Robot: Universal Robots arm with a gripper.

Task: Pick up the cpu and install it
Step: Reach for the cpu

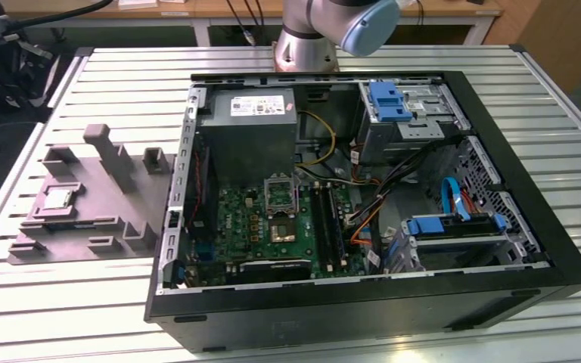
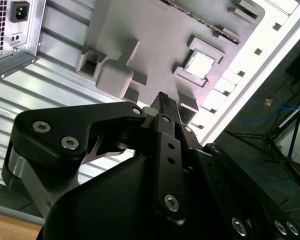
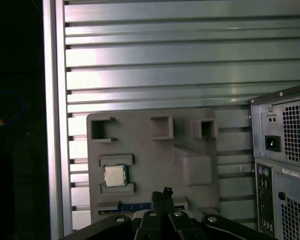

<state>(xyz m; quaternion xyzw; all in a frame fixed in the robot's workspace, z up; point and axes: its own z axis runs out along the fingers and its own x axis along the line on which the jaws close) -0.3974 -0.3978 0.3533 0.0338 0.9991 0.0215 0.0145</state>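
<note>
Closest, my hand is clenched on nothing, hanging above the grey tray on the table. The cpu lies flat in its tray pocket, not yet under my hand. To grasp well, I judge I must centre over it, open, and descend squarely.

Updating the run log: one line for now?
cpu: in grey tray | hand: shut, empty, pointing at tray, apart from cpu | install: not started

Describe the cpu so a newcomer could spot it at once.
At the exterior view's left, beside the open computer case, lies a grey tray. The cpu sits flat in it between two raised blocks: the only shiny silver square there.
</note>
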